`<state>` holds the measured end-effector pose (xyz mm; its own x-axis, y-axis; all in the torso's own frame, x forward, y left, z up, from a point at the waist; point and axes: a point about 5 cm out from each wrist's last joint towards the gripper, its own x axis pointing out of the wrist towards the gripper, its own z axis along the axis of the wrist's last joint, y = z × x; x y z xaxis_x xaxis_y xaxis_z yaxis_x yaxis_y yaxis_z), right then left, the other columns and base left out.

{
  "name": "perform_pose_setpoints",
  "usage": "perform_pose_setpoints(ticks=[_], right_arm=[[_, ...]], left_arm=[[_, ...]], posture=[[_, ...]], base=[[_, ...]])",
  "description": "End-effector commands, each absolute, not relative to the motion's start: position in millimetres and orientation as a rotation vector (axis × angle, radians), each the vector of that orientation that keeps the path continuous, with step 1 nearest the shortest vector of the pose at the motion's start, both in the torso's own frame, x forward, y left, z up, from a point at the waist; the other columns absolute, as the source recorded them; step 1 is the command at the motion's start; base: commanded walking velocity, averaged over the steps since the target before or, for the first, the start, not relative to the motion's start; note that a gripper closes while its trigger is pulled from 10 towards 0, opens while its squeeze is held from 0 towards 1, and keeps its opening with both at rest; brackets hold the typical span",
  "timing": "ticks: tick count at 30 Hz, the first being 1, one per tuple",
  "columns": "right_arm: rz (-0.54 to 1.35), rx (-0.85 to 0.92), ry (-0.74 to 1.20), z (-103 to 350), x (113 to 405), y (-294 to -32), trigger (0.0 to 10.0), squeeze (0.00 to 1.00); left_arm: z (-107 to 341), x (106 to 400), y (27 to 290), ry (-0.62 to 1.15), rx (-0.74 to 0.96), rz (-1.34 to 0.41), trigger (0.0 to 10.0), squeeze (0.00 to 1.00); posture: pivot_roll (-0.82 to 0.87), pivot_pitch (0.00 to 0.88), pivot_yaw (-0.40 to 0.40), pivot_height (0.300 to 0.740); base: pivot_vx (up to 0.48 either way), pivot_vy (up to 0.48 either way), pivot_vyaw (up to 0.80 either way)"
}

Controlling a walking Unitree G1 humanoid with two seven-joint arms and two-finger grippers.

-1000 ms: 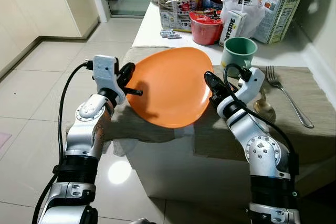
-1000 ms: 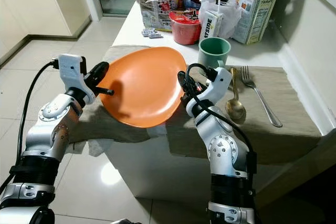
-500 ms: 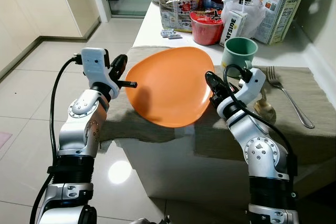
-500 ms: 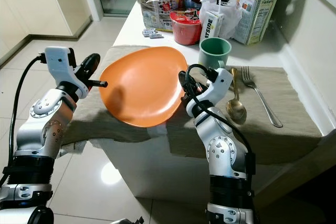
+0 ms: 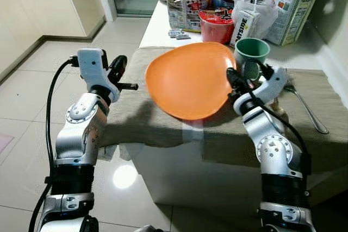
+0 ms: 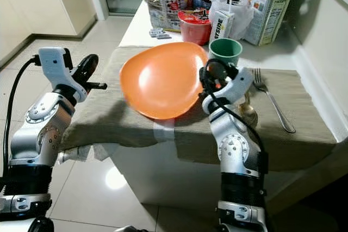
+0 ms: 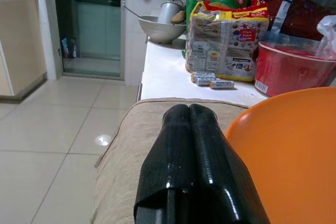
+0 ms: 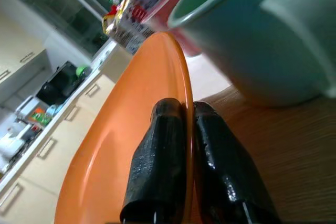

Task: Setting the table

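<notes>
Our right pincer [image 6: 209,75] pinches the rim of the orange plate [image 6: 160,80], one finger on each face, and holds it tilted above the cloth-covered counter [image 6: 130,118], just beside the green cup [image 6: 225,51]. Our left pincer [image 6: 87,69] hangs clear of the plate just inside the counter's left edge, its fingers [image 7: 194,156] pressed together on nothing. A spoon [image 6: 247,110] and fork [image 6: 274,107] lie on the cloth to the right.
</notes>
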<state>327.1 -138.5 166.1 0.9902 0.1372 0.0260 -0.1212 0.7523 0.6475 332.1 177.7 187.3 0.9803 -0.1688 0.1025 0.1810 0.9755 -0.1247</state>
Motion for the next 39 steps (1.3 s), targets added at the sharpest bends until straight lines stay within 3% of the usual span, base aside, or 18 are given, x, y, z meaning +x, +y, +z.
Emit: perform_pose_setpoints(ticks=[1, 9, 27, 39], right_arm=[[0.113, 0.672, 0.021, 166, 330, -141, 0.0, 0.00], [0.141, 0.651, 0.056, 155, 326, -133, 0.0, 0.00], [0.187, 0.633, 0.091, 145, 321, -120, 0.0, 0.00], [0.208, 0.572, 0.073, 145, 318, -118, 0.0, 0.00]], left_arm=[[184, 325, 180, -0.093, -0.136, -0.140, 10.0, 0.00], [162, 308, 174, -0.041, -0.146, -0.087, 10.0, 0.00], [175, 305, 167, -0.091, -0.175, -0.055, 10.0, 0.00], [173, 304, 163, -0.084, -0.167, -0.062, 10.0, 0.00]], posture=[[-0.16, 0.024, 0.094, 0.740], [-0.15, 0.025, 0.092, 0.740], [-0.14, 0.014, 0.093, 0.740], [-0.15, 0.013, 0.088, 0.740]], base=[[0.000, 0.000, 0.00], [0.000, 0.000, 0.00], [0.000, 0.000, 0.00], [-0.312, 0.000, 0.00]])
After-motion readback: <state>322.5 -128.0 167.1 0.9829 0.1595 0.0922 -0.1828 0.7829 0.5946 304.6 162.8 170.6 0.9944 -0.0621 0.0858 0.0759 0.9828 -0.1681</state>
